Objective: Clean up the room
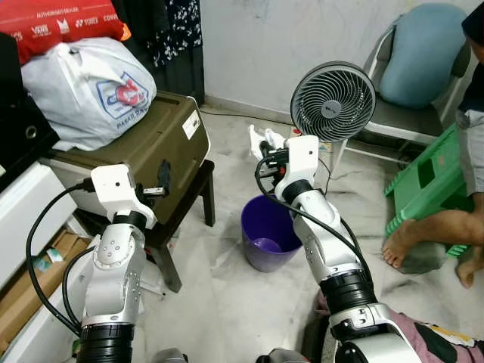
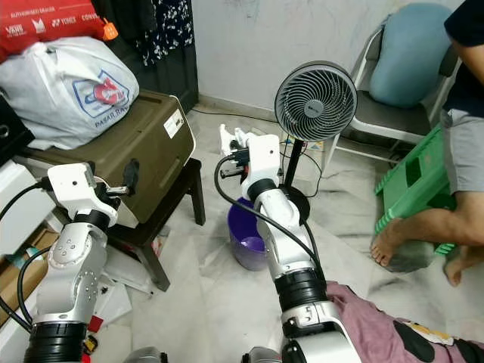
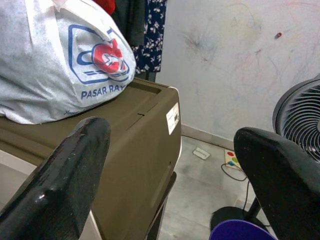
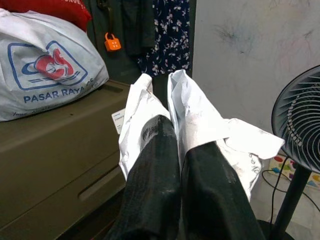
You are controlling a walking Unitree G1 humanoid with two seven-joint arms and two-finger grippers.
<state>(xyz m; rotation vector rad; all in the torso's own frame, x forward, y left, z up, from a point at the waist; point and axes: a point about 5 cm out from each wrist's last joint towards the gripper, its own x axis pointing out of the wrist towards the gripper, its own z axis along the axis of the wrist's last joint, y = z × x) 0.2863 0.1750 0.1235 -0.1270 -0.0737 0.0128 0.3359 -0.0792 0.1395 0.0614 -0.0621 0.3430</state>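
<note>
My right gripper is raised above and a little behind the purple bucket, shut on a crumpled white paper. The paper sticks out past the fingertips. The bucket is empty. My left gripper is held up in front of the brown storage box, open with nothing between its fingers.
A white plastic bag lies on the brown box, which rests on a dark stool. A standing fan is right behind the bucket. A person's bare legs and a green stool are at the right. Papers litter the floor at the left.
</note>
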